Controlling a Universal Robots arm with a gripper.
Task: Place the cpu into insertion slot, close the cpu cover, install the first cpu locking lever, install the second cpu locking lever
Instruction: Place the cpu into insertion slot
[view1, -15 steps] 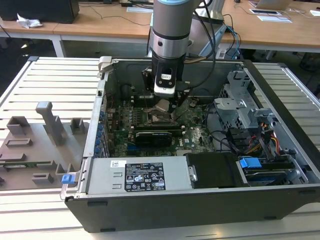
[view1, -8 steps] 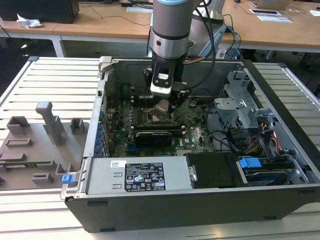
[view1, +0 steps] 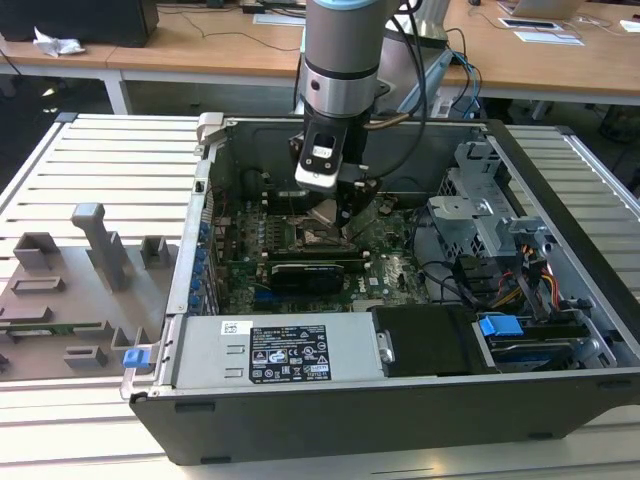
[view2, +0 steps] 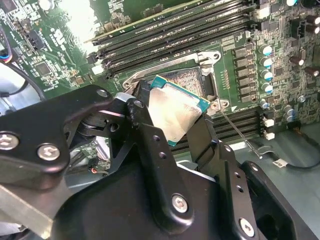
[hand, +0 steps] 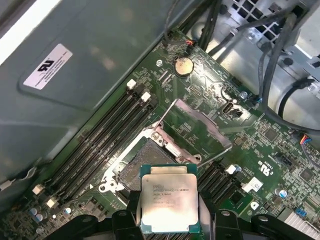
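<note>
You'll find print in a few places, but none of it is legible. In the first wrist view, the cpu (hand: 168, 202) carries several lines of small dark lettering on its metal top. A white label (hand: 47, 66) with a logo and fine lines sits on the grey panel (hand: 110, 30), and the board (hand: 280, 145) has small white markings. In the exterior view, the power supply (view1: 200, 348) bears a large label (view1: 290, 362) of symbols and a small sticker (view1: 237, 327).
</note>
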